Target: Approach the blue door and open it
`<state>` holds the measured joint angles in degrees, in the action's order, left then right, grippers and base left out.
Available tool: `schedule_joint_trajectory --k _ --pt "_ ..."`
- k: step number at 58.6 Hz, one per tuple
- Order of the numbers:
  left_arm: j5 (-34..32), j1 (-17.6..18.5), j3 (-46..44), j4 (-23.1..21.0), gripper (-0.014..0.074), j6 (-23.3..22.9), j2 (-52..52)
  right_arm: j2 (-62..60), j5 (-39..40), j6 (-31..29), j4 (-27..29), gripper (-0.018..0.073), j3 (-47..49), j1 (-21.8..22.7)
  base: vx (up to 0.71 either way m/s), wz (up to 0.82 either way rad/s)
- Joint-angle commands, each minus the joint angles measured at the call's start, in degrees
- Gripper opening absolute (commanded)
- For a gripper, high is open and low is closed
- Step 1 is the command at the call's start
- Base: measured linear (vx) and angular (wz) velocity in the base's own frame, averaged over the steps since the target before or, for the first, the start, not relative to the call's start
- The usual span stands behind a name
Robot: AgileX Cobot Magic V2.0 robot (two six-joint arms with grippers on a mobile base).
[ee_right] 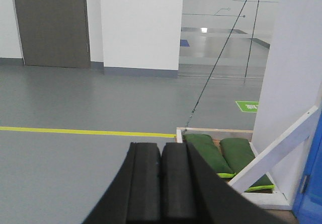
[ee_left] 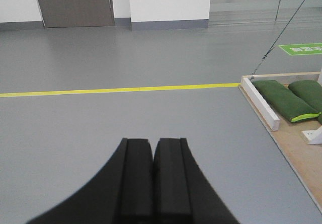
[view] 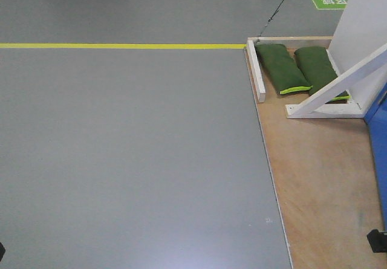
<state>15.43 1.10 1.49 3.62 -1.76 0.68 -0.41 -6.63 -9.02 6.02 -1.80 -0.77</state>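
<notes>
Only a strip of the blue door [view: 380,139] shows at the right edge of the front view, standing on a plywood platform [view: 320,196]. The same blue door [ee_right: 311,183] fills the lower right corner of the right wrist view; its handle is out of view. My left gripper [ee_left: 153,142] is shut with nothing between its black pads, and it looks out over grey floor. Shut and empty as well, my right gripper [ee_right: 161,146] points toward the platform's far left corner. Both grippers are well apart from the door.
Two green sandbags [view: 281,66] lie on the platform beside a white diagonal frame brace [view: 338,87] and a white panel [view: 363,21]. A yellow floor line [view: 121,46] crosses the grey floor. A thin cable [ee_right: 221,58] slants up from the platform. A grey door [ee_right: 50,22] stands far off.
</notes>
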Motion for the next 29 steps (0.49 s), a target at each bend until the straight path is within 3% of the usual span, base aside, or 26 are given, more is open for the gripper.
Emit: schedule_joint_trajectory --k 1,29 --pt "-4.69 0.02 -1.52 -0.34 0.0073 -0.05 0.67 0.56 4.78 -0.32 -0.39 0.0012 -0.05 0.3 0.19 0.02" --pt "-4.69 0.02 -1.52 -0.34 0.0073 -0.05 0.67 0.56 4.78 -0.32 -0.39 0.0012 -0.05 0.3 0.05 0.0"
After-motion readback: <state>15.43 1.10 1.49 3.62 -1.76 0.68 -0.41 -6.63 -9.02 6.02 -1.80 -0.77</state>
